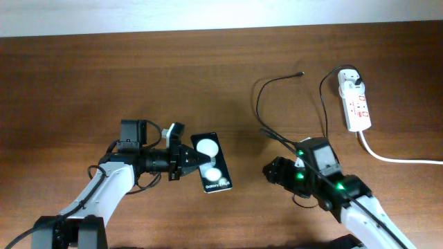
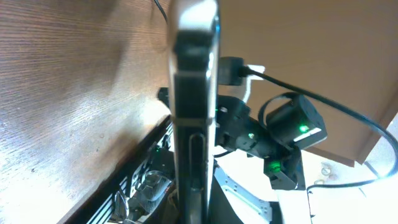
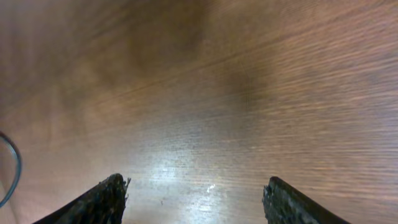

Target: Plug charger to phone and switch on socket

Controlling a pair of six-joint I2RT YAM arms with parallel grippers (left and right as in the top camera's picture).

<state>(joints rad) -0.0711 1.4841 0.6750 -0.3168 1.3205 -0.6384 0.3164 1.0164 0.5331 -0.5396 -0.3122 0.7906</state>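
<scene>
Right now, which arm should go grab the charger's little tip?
The right one. The right gripper is open and empty, and it sits nearer the charger cable on its side of the table. The left gripper is busy clamping the phone.

The table (image 1: 104, 76) is reddish-brown wood with fine grain lines. The phone (image 1: 211, 163) is glossy black with two round white reflections and small white lettering. The socket (image 1: 355, 102) is white with red marks, its cord (image 1: 394, 159) white. The charger (image 1: 280, 77) cable is black. The right arm (image 1: 322, 158) shows green lights
</scene>
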